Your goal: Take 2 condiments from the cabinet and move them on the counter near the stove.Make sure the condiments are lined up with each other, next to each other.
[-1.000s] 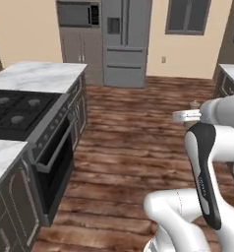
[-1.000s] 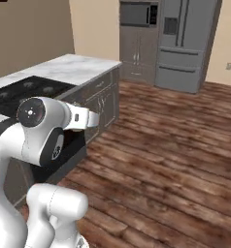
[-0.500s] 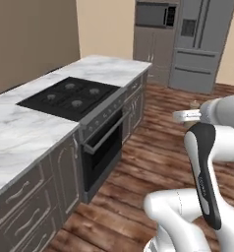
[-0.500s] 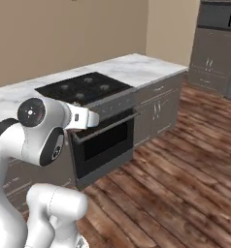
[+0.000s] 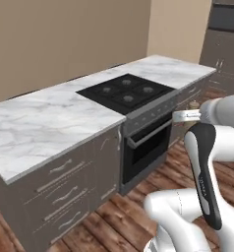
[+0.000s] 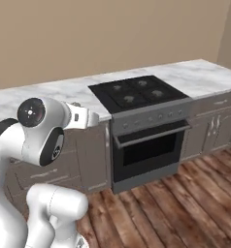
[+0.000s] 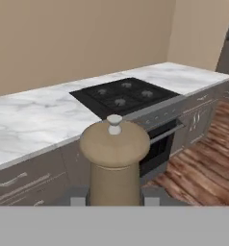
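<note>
A: Left base view: where does the shaker go?
B: Onto the counter (image 5: 50,118), near its edge beside the stove (image 5: 126,92).

A: Hand view?
B: Gripper (image 7: 114,194) clenched around the shaker (image 7: 114,161), off the counter; keep it upright.
</note>
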{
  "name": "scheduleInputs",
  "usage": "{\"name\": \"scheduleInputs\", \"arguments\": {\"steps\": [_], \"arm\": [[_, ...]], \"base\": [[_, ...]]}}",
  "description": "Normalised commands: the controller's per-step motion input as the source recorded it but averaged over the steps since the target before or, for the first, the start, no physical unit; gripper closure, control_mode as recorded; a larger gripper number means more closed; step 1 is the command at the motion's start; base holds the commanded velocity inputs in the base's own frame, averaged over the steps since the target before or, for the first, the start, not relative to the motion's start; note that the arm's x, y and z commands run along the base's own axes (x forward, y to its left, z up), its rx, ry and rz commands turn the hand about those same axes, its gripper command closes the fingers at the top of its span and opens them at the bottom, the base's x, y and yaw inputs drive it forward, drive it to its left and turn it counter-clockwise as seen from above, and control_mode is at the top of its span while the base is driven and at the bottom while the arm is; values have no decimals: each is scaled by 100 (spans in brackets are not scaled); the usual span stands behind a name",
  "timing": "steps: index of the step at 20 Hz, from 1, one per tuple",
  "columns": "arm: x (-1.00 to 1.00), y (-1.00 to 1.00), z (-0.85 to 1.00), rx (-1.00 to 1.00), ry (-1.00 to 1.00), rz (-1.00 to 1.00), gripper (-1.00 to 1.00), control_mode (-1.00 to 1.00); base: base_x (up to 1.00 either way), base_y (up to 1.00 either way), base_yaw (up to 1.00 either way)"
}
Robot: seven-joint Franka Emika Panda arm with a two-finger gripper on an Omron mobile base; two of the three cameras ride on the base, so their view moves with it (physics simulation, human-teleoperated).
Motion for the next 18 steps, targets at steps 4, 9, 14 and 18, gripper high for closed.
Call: {"name": "scheduleInputs", "arguments": {"steps": [4, 9, 14, 18], "arm": [[0, 0, 0, 0, 0, 0, 100, 100], [0, 0, 0, 0, 0, 0, 100, 100], [0, 0, 0, 0, 0, 0, 100, 100], [0, 0, 0, 0, 0, 0, 100, 100]], "base": [[68, 0, 40], [56, -2, 28], [43, 0, 21], [41, 0, 30]]}}
